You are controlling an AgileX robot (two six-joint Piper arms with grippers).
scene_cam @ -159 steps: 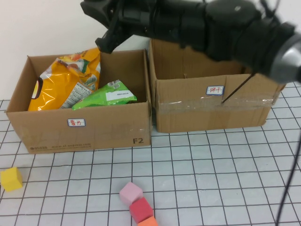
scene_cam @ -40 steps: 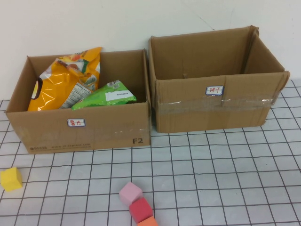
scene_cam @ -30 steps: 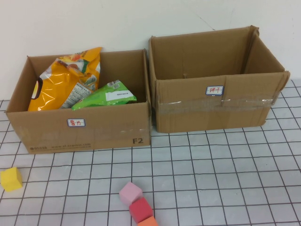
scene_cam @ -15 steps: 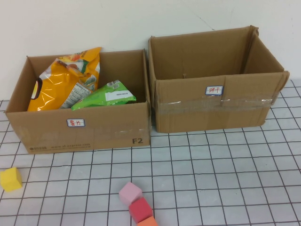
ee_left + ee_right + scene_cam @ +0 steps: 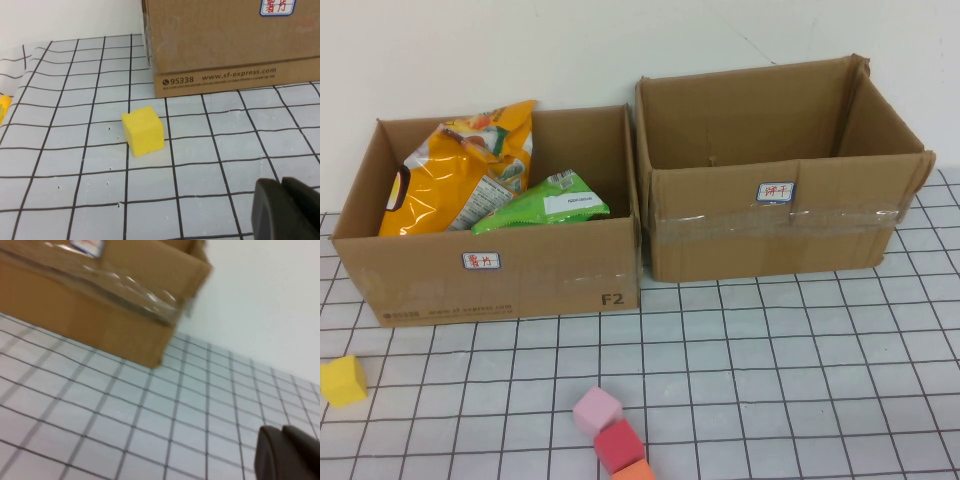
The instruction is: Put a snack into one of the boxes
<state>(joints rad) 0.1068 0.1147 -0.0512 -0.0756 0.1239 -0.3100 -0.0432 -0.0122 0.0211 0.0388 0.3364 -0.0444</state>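
Observation:
Two open cardboard boxes stand side by side at the back of the table. The left box (image 5: 520, 280) holds an orange snack bag (image 5: 460, 175) and a green snack bag (image 5: 545, 205). The right box (image 5: 770, 225) looks empty inside. Neither arm shows in the high view. My left gripper (image 5: 282, 184) is shut and empty, low over the table in front of the left box (image 5: 225, 45). My right gripper (image 5: 282, 431) is shut and empty, low over the table beside the right box (image 5: 100, 305).
A yellow cube (image 5: 343, 380) lies at the front left, also in the left wrist view (image 5: 143, 131). A pink cube (image 5: 598, 410), a red cube (image 5: 620, 444) and an orange cube (image 5: 635, 471) lie together at the front edge. The table has a white grid surface.
About five seconds ago a black arm reached across above the boxes; it has since left the high view. Over the last second only my right gripper has moved.

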